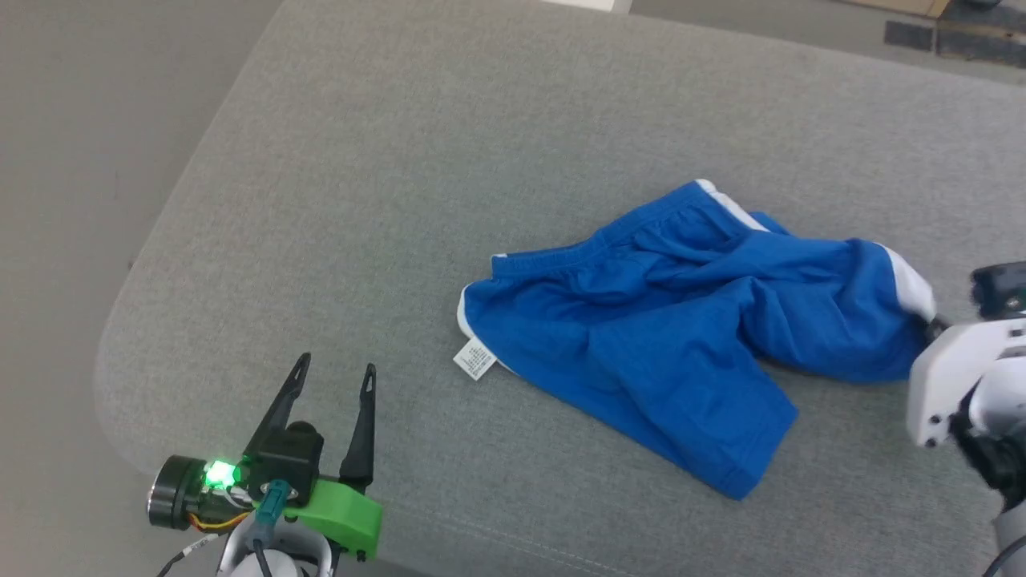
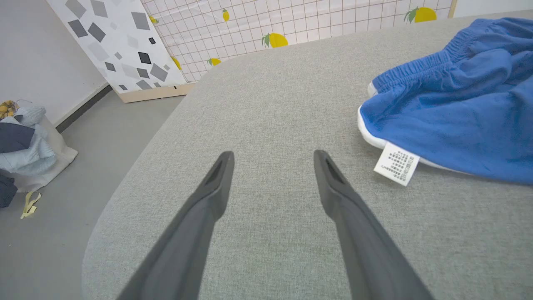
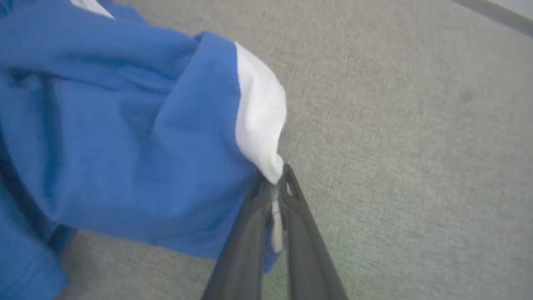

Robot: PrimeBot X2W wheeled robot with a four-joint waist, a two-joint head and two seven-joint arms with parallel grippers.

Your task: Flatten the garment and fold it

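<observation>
The garment (image 1: pixel 673 320), bright blue shorts with white hem bands, lies rumpled on the grey cushion (image 1: pixel 481 160), its small white tag (image 1: pixel 474 358) at the near left corner. My right gripper (image 3: pixel 275 179) is shut on the white hem band (image 3: pixel 258 121) of the right leg; in the head view its white housing (image 1: pixel 954 377) sits at the garment's right end. My left gripper (image 1: pixel 333 377) stands open over bare cushion, left of the tag. In the left wrist view the open left gripper (image 2: pixel 272 160) points past the garment (image 2: pixel 458 108) and tag (image 2: pixel 396 163), touching neither.
The cushion's rounded left edge (image 1: pixel 120 320) drops to grey floor (image 1: pixel 80 160). A patterned panel (image 2: pixel 125 46) and a gridded lemon panel (image 2: pixel 291 21) stand beyond the cushion. A bag of clothes (image 2: pixel 25 141) sits on the floor at left.
</observation>
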